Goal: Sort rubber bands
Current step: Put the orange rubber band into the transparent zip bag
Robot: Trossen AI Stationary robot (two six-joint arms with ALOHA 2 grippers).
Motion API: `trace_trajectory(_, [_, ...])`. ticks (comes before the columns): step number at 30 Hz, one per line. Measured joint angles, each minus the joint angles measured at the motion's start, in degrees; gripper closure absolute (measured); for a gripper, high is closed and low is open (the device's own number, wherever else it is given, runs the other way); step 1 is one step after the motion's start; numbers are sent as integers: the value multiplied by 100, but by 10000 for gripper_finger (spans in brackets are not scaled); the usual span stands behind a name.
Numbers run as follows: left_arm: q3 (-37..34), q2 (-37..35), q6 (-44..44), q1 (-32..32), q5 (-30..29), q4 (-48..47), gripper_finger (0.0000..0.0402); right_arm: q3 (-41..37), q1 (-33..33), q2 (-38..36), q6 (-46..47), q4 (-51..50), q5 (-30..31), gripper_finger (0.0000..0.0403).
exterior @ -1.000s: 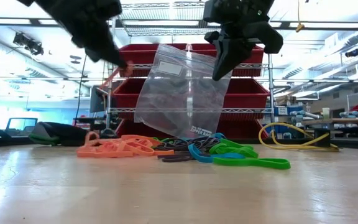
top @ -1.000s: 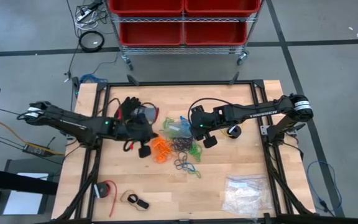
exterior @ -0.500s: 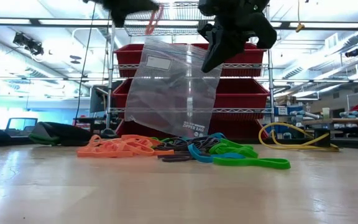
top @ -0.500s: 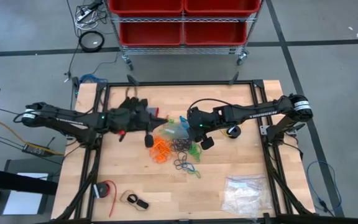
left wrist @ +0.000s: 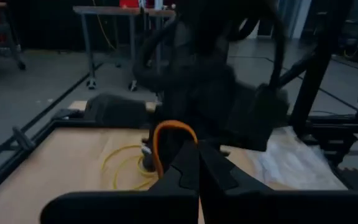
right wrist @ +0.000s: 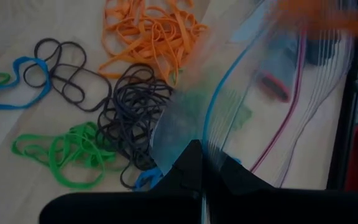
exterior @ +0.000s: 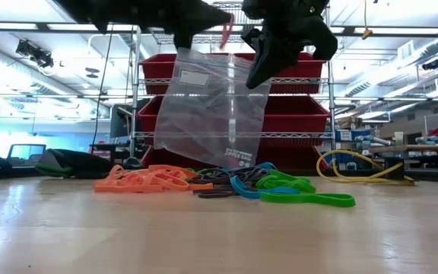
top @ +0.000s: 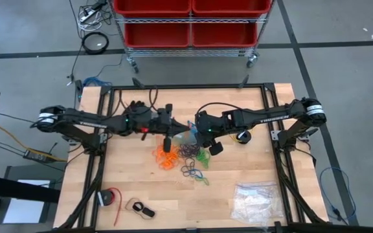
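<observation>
Rubber bands lie in loose piles mid-table: orange (top: pixel 166 158) (right wrist: pixel 151 31), black (right wrist: pixel 132 106), green (exterior: pixel 303 194) (right wrist: pixel 73 152) and blue (right wrist: pixel 11 84). A clear zip bag (exterior: pixel 211 106) hangs over them from my right gripper (right wrist: pixel 201 152) (exterior: pixel 258 65), which is shut on it. My left gripper (left wrist: pixel 197 152) (exterior: pixel 207 21) is level beside the bag's top edge, shut on one orange rubber band (left wrist: pixel 166 134) (exterior: pixel 225 30). That gripper's tip faces the right arm. My left gripper pinches the orange band between its two fingertips; the loop (left wrist: pixel 160 143) sticks out past them, clear of the table. The fingers point level toward the table's right side. My right gripper pinches the bag's zip edge (right wrist: pixel 211 134) near one top corner (exterior: pixel 254 74). Its fingers slant down from the right. The bag hangs below, tilted, its lower edge behind the bands; whether it touches the table I cannot tell.
A clear bag of whitish pieces (top: pixel 254 200) lies near the front right corner. A red roll (top: pixel 111 197) and a small dark item (top: pixel 141 208) lie front left. A yellow cable (exterior: pixel 356 171) is at the right. Red shelf bins (top: pixel 190 22) stand beyond the far edge.
My left gripper has risen from beside the orange pile, moving toward the table's right and far side. It has tipped up from pointing down to level and carried the orange band up to the bag's top edge. The right gripper and bag have stayed nearly still.
</observation>
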Motion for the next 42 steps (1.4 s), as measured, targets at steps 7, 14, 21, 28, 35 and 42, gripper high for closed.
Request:
trace_trajectory(7, [2,95,-9,12,47,-432,401,-2,0,0,-2,-3,4,403])
trace_trajectory(14, [2,95,4,12,-197,-1100,401,-1,0,0,-4,29,7,403])
trace_trajectory(21, [2,95,88,14,-540,-616,401,0,0,0,0,36,11,403])
trace_trajectory(28, [476,95,514,14,-535,-814,400,-1,0,0,35,36,11,403])
trace_trajectory(35, [654,94,640,14,-535,-1271,400,-1,0,0,35,47,10,403])
trace_trajectory(42, [649,97,575,10,-538,-1646,400,-2,0,0,39,59,9,403])
